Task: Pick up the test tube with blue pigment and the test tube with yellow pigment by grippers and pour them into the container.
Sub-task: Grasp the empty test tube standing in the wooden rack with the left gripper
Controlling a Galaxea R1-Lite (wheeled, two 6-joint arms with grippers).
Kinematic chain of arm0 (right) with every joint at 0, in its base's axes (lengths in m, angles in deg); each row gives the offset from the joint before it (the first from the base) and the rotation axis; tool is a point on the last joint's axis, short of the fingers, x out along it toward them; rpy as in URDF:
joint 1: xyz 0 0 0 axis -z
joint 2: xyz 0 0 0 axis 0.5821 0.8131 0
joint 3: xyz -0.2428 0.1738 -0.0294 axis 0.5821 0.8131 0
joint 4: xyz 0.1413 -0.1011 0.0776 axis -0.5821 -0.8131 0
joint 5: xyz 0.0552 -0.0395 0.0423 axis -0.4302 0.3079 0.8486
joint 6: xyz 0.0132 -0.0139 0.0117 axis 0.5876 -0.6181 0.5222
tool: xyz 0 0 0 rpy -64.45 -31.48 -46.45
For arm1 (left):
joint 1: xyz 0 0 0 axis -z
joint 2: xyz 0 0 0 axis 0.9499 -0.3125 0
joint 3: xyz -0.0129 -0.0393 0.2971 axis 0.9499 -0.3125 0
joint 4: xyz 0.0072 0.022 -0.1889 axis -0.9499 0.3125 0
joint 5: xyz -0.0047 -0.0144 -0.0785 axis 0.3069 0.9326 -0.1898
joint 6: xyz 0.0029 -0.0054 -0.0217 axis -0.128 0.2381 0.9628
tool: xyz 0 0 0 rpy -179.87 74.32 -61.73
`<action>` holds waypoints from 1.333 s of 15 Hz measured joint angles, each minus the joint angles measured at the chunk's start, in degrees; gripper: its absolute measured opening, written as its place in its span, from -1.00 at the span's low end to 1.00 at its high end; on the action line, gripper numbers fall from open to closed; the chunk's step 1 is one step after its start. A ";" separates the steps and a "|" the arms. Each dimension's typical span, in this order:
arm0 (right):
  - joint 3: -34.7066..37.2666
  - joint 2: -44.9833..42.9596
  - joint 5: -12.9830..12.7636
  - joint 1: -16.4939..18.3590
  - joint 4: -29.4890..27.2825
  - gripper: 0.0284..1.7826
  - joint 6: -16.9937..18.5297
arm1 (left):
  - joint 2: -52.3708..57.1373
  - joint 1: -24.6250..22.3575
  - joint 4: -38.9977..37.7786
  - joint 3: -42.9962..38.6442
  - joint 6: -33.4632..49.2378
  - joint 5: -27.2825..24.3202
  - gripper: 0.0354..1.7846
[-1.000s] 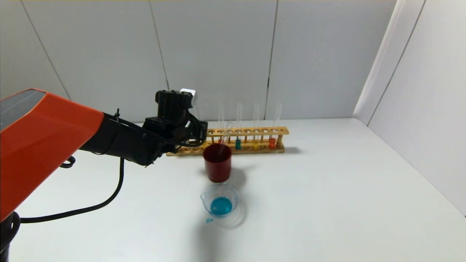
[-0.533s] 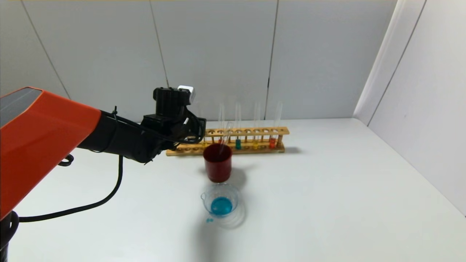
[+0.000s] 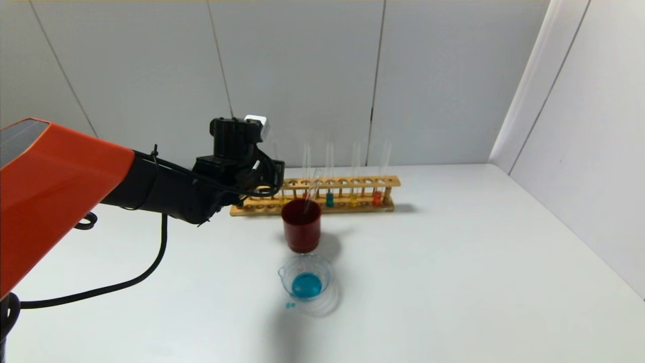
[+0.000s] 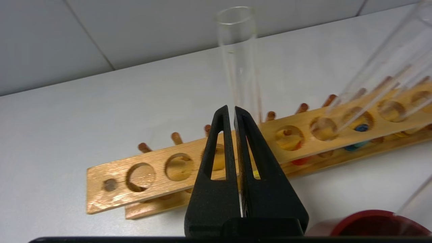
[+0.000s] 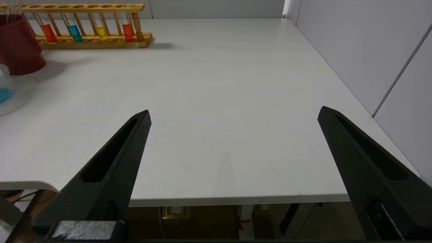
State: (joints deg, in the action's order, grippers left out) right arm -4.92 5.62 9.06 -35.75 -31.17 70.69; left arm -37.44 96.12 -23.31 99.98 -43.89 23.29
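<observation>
My left gripper (image 4: 231, 108) is shut and empty, and hovers over the left part of the wooden rack (image 3: 262, 207). A clear tube (image 4: 238, 60) with a little yellow liquid stands in the rack just beyond its fingertips, not touched. Further right in the rack stand the test tube with blue pigment (image 3: 329, 199) and another tube with yellow liquid (image 3: 354, 200). The glass container (image 3: 326, 275) holds blue liquid and stands in front of the red cup (image 3: 301, 227). My right gripper (image 5: 234, 114) is open and empty over the table's near right edge, out of the head view.
Tubes with red-orange liquid (image 3: 306, 195) and orange liquid (image 3: 377, 197) also stand in the rack. An empty tube (image 3: 313, 185) leans in the red cup. Small blue drops (image 3: 289, 305) lie on the table by the container. White walls close the back and right.
My left gripper has risen a little beside the rack. The tubes, cup and container have not moved.
</observation>
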 joint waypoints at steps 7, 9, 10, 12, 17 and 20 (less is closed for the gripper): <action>0.00 0.00 0.00 0.00 0.00 0.95 0.00 | 1.63 0.22 0.83 -0.95 -0.33 -0.02 -0.92; 0.00 0.00 0.00 0.00 0.00 0.95 0.00 | 2.15 0.15 0.85 -1.48 -0.44 -0.05 -0.92; 0.00 0.00 0.00 0.00 0.00 0.95 0.00 | 2.27 0.17 0.48 -1.79 -0.32 0.00 -0.92; 0.00 0.00 0.00 0.00 0.00 0.95 0.00 | 2.79 0.39 0.09 -2.86 -0.22 -0.05 -0.92; 0.00 0.00 0.00 0.00 0.00 0.95 0.00 | 4.94 0.41 0.04 -4.60 -0.38 0.05 -0.92; 0.00 0.00 0.02 0.00 0.00 0.95 0.00 | 5.13 0.44 0.02 -5.49 -0.29 0.05 -0.92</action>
State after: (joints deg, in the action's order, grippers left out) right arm -4.92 5.62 9.08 -35.75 -31.17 70.69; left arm -32.31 96.56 -23.29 94.50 -44.18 23.34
